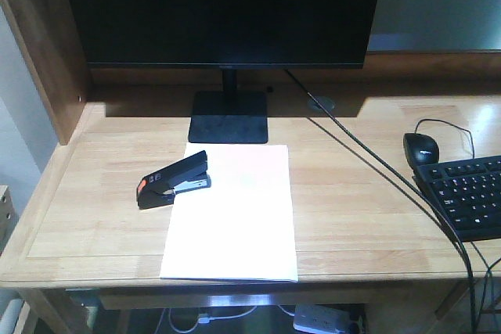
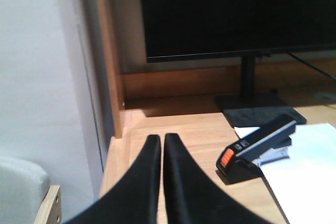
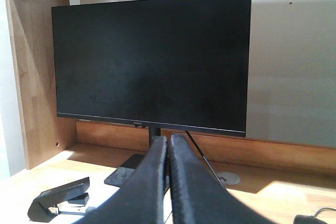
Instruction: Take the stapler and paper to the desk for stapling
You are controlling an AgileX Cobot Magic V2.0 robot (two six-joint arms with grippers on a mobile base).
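Observation:
The black stapler (image 1: 174, 180) with its orange rear patch lies on the desk (image 1: 102, 217), its front over the left edge of the white paper (image 1: 235, 217). In the left wrist view the stapler (image 2: 258, 148) and paper (image 2: 304, 177) sit right of my left gripper (image 2: 161, 139), which is shut with nothing between its fingers. My right gripper (image 3: 168, 139) is shut too and holds nothing; it hovers above the desk facing the monitor, with the stapler (image 3: 59, 199) low on its left. Neither gripper shows in the front view.
A black monitor (image 1: 223, 9) on a stand (image 1: 228, 115) is behind the paper. A black mouse (image 1: 421, 149) and keyboard (image 1: 468, 195) lie at the right, with a cable (image 1: 376, 162) running across the desk. A wooden side panel (image 1: 39, 44) rises at the left.

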